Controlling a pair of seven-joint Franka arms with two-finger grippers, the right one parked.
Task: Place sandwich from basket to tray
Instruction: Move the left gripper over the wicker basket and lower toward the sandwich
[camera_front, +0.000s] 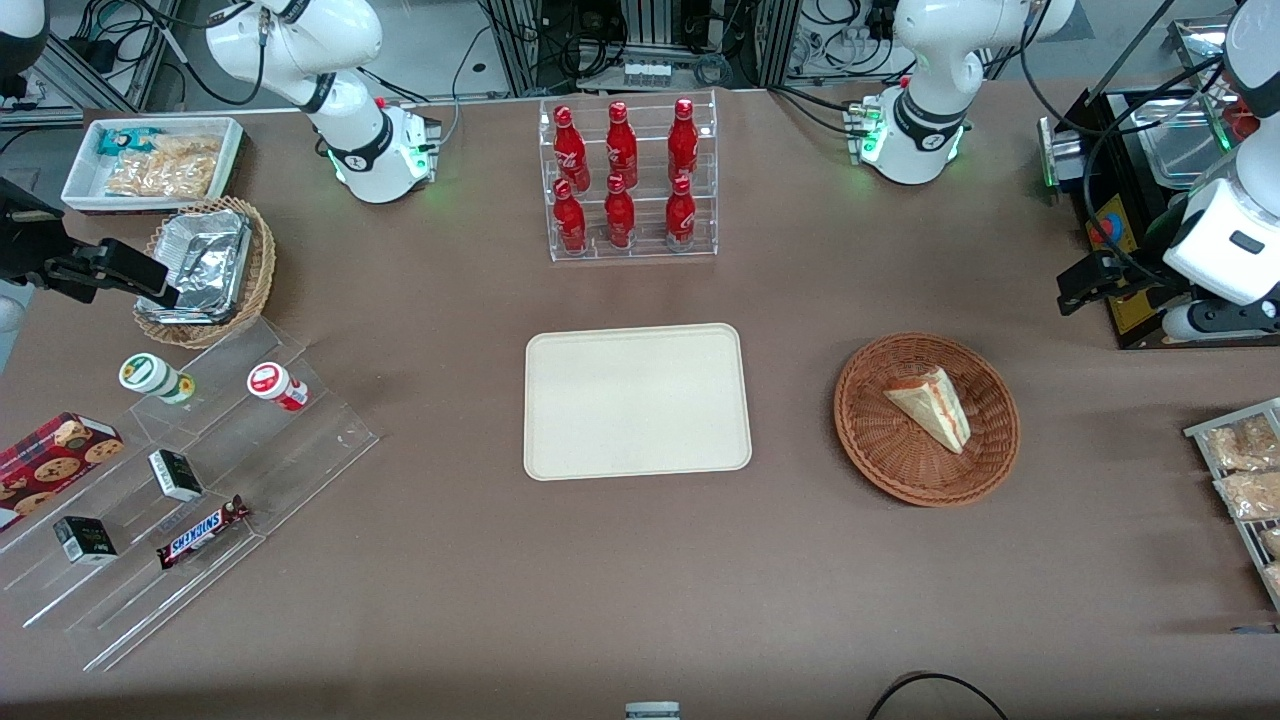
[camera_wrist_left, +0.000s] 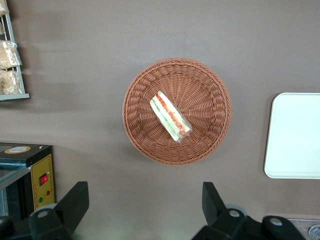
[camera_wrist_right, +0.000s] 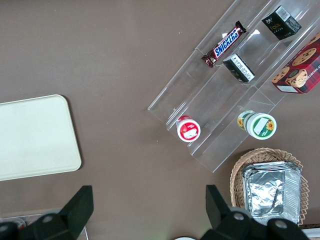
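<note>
The sandwich (camera_front: 932, 405) (camera_wrist_left: 170, 116), a pale bread wedge with red and green filling, lies in the round reddish-brown basket (camera_front: 868, 440) (camera_wrist_left: 205, 90). The cream tray (camera_front: 636, 400) (camera_wrist_left: 295, 135) sits bare at the table's middle, beside the basket. The left arm's gripper (camera_front: 1072, 292) (camera_wrist_left: 144, 205) hangs open and holds nothing. It is high above the table, farther from the front camera than the basket and toward the working arm's end. Its dark fingers (camera_wrist_left: 75, 200) stand wide apart over bare table, short of the basket.
A clear rack of red bottles (camera_front: 628, 180) stands farther back than the tray. A black box with a yellow panel (camera_front: 1130, 300) and a rack of snack packets (camera_front: 1245, 470) flank the basket. A stepped acrylic shelf (camera_front: 200, 480), a foil-lined basket (camera_front: 210, 270) and a white bin (camera_front: 150, 160) lie toward the parked arm's end.
</note>
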